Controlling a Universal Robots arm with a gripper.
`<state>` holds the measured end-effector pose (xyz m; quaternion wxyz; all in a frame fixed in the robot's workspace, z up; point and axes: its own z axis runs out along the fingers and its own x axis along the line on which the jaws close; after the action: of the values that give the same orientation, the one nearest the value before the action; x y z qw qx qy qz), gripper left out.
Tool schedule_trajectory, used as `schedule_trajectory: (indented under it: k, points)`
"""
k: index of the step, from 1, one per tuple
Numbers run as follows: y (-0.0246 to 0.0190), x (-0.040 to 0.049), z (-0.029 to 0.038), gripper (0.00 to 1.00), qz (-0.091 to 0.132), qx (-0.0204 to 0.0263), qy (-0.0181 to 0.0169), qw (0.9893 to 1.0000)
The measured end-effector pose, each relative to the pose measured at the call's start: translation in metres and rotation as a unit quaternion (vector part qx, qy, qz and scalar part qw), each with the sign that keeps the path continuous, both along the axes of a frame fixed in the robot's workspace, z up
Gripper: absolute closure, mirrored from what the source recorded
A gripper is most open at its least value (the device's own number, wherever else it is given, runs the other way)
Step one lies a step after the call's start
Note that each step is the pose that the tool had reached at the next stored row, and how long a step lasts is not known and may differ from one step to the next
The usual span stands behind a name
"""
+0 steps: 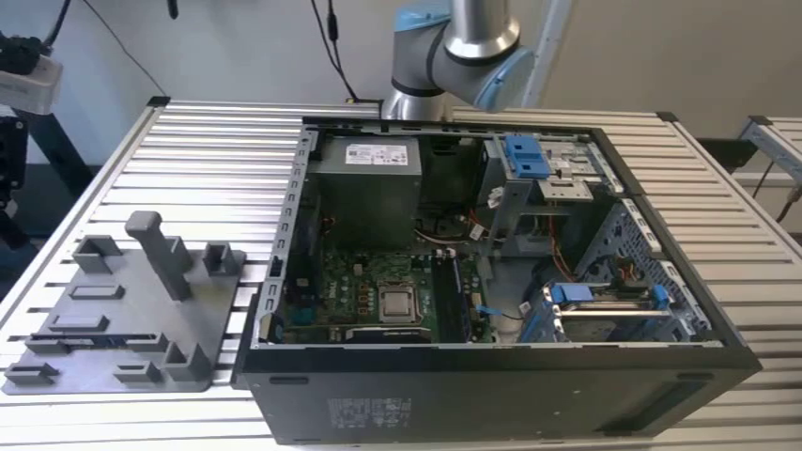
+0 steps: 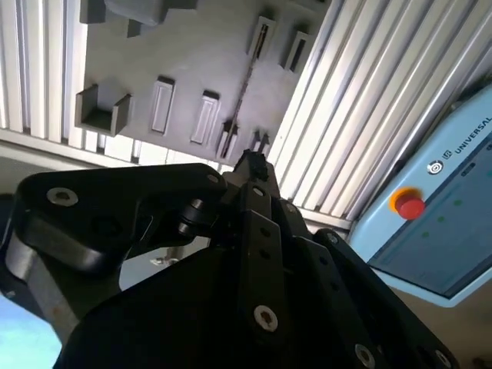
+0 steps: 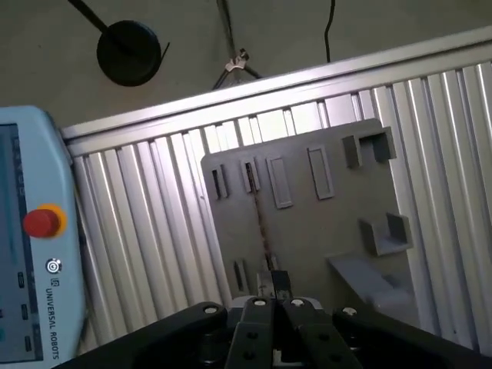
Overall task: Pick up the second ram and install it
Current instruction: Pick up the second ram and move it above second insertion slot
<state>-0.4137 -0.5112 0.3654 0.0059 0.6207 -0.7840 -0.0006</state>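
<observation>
The gripper (image 3: 274,286) hangs above the grey fixture plate (image 3: 323,231). Its fingers (image 3: 264,284) are drawn together at the tips, with no gap to be made out and nothing held between them. The second ram (image 3: 260,219) stands on its long edge in the plate, so in both wrist views it reads as one thin dark line. It lies straight ahead of the fingertips, beyond and below them and apart from them. Its long axis runs away from the tips almost in line with the way they point, with the near end closest to them. The same line shows in the second wrist view, where the gripper (image 2: 251,164) points along the second ram (image 2: 244,92).

Judged from this, the stick's thin faces are what the fingers would have to close across, and the tips as they stand leave no opening for it.

Short slotted holders (image 3: 247,177) stand just beside the far end of the stick, and another pair (image 3: 241,274) sits near the end closest to the fingers. An upright bracket (image 3: 387,232) and a raised block (image 3: 369,280) stand well off to one side. The slatted counter (image 3: 154,223) and the teach pendant (image 3: 31,231) are on the other. The room directly over the stick looks open. The open computer case (image 1: 501,376) sits on the counter beside the fixture plate, toward the exterior view's right.
</observation>
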Motion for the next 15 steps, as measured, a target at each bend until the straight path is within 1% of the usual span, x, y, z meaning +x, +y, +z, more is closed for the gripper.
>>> schedule_trajectory:
  k: [2, 4, 5, 6, 7, 10, 12, 15]
  points:
    - [0.0028, 0.0001, -0.0012, 0.89, 0.007, -0.0014, -0.0072, 0.9999]
    - [0.0052, 0.0001, -0.0023, 0.89, 0.013, -0.002, -0.017, 0.9998]
    - [0.0069, 0.0001, -0.003, 0.89, 0.015, -0.002, -0.0207, 0.9997]
    - [0.0092, 0.0001, -0.0038, 0.89, 0.017, -0.002, -0.0233, 0.9996]
    - [0.0111, 0.0001, -0.0043, 0.89, 0.018, -0.002, -0.0242, 0.9995]
    - [0.0168, -0.0005, -0.0047, 0.89, 0.019, -0.0017, -0.0243, 0.9995]
    - [0.0183, -0.0014, -0.0049, 0.89, 0.022, -0.0006, -0.0245, 0.9995]
    - [0.019, -0.0028, -0.005, 0.89, 0.026, 0.003, -0.0244, 0.9994]
